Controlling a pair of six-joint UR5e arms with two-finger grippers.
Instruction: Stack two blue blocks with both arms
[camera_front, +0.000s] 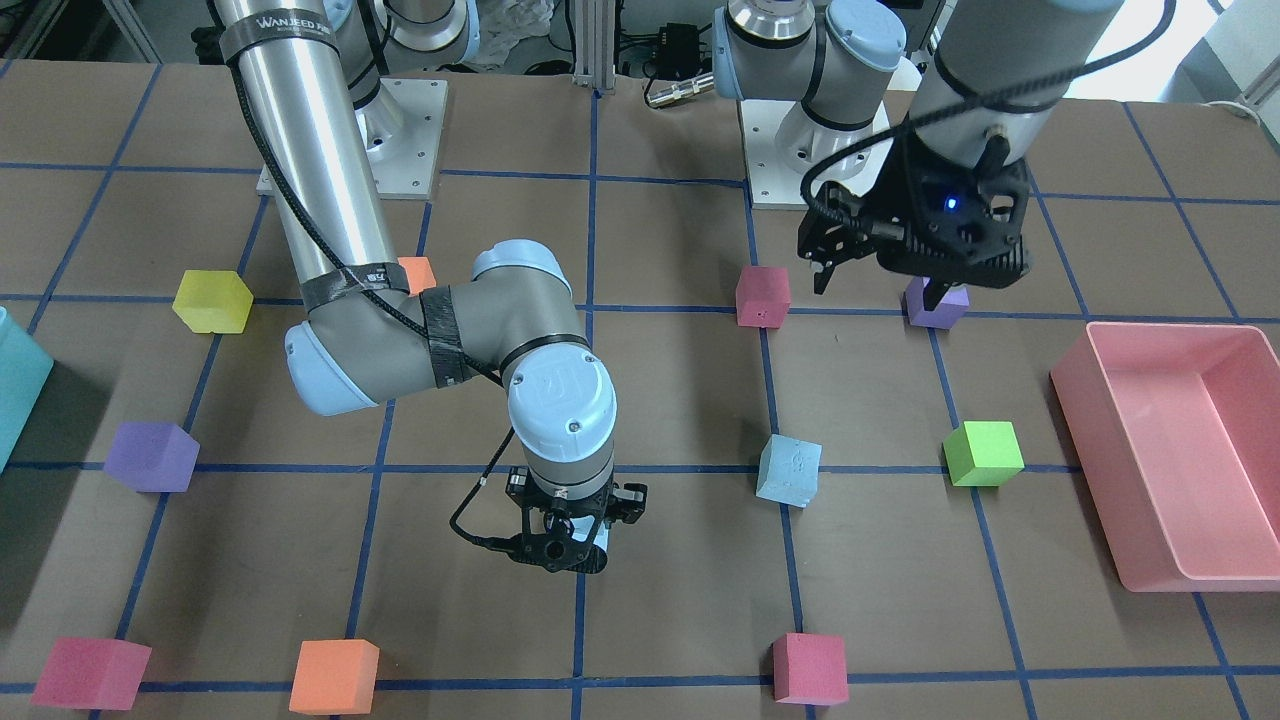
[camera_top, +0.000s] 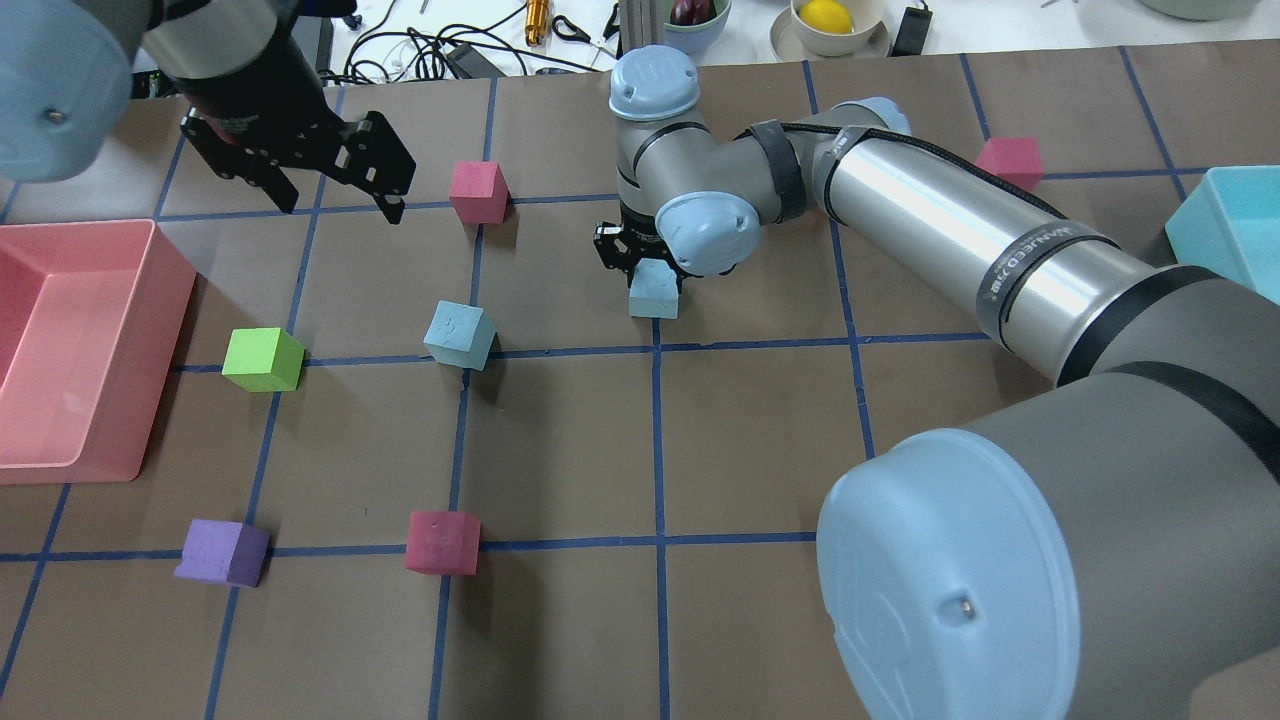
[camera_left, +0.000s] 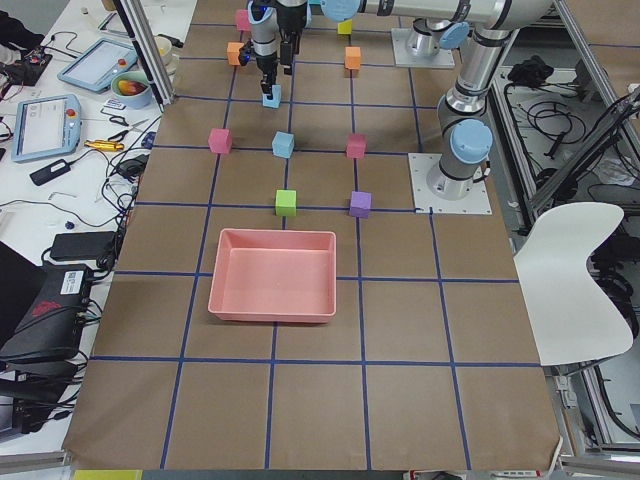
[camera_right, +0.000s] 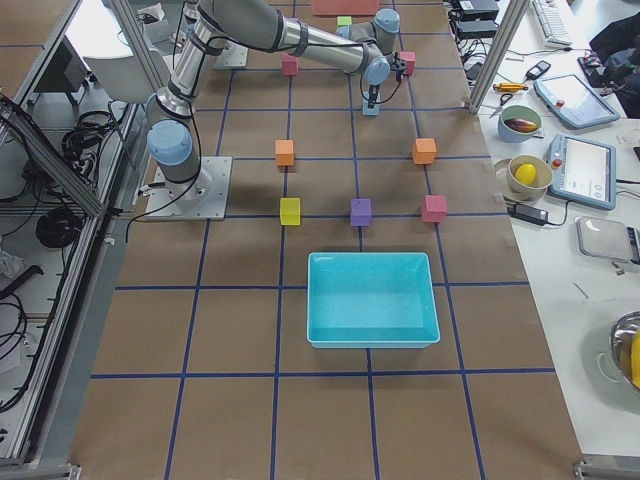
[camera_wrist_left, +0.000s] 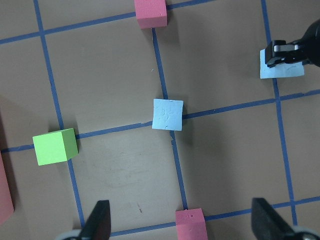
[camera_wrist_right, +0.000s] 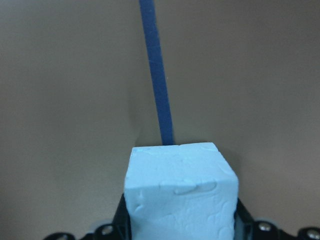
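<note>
One pale blue block (camera_top: 459, 335) sits alone on the table on a blue grid line; it also shows in the front view (camera_front: 789, 470) and the left wrist view (camera_wrist_left: 167, 114). My right gripper (camera_top: 640, 262) points straight down and is opening around the second blue block (camera_top: 654, 294), which fills the space between the fingers in the right wrist view (camera_wrist_right: 180, 192). That block is at or just above the table; I cannot tell which. My left gripper (camera_top: 335, 195) is open and empty, high above the table, behind and to the left of the free block.
A pink bin (camera_top: 70, 340) stands at the left edge, a teal bin (camera_top: 1225, 235) at the right. A green cube (camera_top: 263, 359) lies left of the free blue block. Pink cubes (camera_top: 478, 191) (camera_top: 443, 542) and a purple cube (camera_top: 222, 551) lie around it.
</note>
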